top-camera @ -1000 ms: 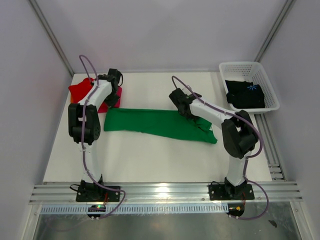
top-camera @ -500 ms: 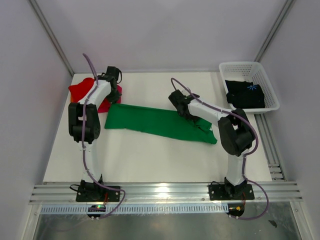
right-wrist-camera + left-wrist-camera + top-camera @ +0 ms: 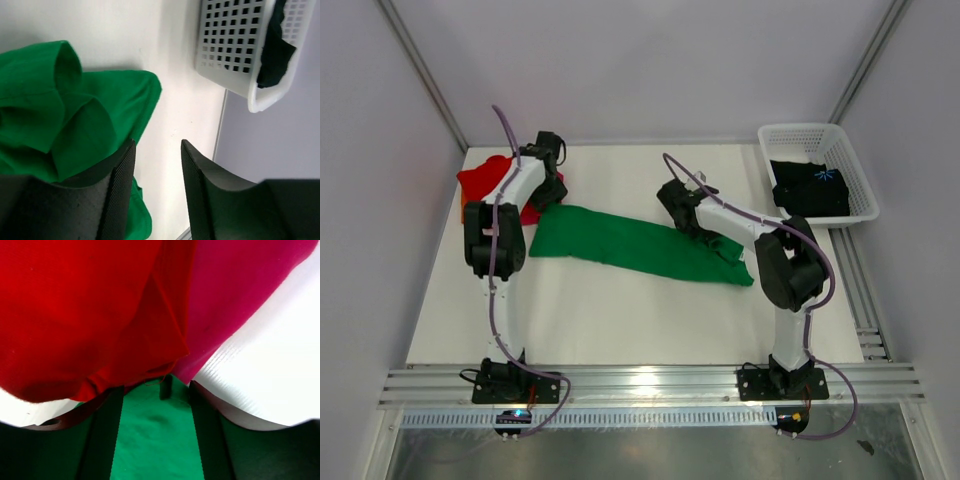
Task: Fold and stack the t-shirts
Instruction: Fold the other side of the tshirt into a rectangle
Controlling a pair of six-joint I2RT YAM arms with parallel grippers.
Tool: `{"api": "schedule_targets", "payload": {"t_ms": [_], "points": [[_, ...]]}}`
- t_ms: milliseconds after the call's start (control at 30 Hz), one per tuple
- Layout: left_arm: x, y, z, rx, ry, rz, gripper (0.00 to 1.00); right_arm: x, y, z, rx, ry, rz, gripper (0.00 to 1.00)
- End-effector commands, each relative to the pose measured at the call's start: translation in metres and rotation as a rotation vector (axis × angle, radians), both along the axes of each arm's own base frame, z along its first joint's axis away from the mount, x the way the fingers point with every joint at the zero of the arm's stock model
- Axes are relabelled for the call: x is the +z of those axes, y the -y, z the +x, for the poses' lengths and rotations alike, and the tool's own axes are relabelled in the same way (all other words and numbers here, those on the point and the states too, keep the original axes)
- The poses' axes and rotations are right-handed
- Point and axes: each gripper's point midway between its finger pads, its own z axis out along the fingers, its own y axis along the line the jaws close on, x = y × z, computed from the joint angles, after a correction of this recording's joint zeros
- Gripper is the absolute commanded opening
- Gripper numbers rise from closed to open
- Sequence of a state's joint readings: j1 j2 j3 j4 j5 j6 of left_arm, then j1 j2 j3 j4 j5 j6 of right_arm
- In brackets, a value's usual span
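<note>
The green t-shirt (image 3: 640,246) lies as a long folded strip across the table. Its left end reaches the red t-shirt (image 3: 480,180), which rests on the magenta-pink t-shirt (image 3: 240,285). My left gripper (image 3: 548,196) hovers over that left end. The left wrist view shows the gripper (image 3: 155,405) open, with green cloth (image 3: 155,440) flat between its fingers and red cloth (image 3: 75,305) just ahead. My right gripper (image 3: 692,225) stands over the strip's bunched right end. In its own view the gripper (image 3: 157,147) is open over bare table, green cloth (image 3: 75,115) beside its left finger.
A white lattice basket (image 3: 810,130) sits at the back right corner with the black t-shirt (image 3: 810,190) inside. The right wrist view shows the basket (image 3: 230,40) close ahead. Grey walls enclose the table on three sides.
Both grippers have gone from shut to open, letting go of the green t-shirt. Its left end has shifted slightly towards the red and pink pile.
</note>
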State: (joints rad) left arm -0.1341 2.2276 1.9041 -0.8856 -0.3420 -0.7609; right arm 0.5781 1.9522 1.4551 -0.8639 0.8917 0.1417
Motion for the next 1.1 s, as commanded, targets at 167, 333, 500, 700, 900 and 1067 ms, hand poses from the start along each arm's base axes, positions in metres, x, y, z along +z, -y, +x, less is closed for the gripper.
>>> {"api": "schedule_targets", "payload": {"t_ms": [167,333,500,700,900,1067], "points": [[0.051,-0.01,-0.002,-0.021,0.067,0.021,0.62,0.066,0.024,0.003,-0.177,0.345,-0.027,0.53],[0.082,-0.005,-0.004,-0.07,0.121,-0.001,0.65,0.09,0.015,-0.004,-0.157,0.425,0.116,0.53],[0.092,-0.012,-0.013,-0.085,0.111,0.039,0.65,0.084,-0.022,-0.009,-0.049,0.382,0.376,0.53],[0.088,-0.011,-0.021,-0.1,0.081,0.027,0.65,0.07,-0.075,-0.016,0.157,0.306,0.462,0.53],[0.085,-0.009,-0.026,-0.101,0.077,0.013,0.65,0.028,-0.112,-0.021,0.218,0.207,0.558,0.53],[0.088,-0.012,-0.031,-0.11,0.074,0.029,0.65,0.007,-0.119,-0.018,0.209,0.154,0.549,0.53]]}}
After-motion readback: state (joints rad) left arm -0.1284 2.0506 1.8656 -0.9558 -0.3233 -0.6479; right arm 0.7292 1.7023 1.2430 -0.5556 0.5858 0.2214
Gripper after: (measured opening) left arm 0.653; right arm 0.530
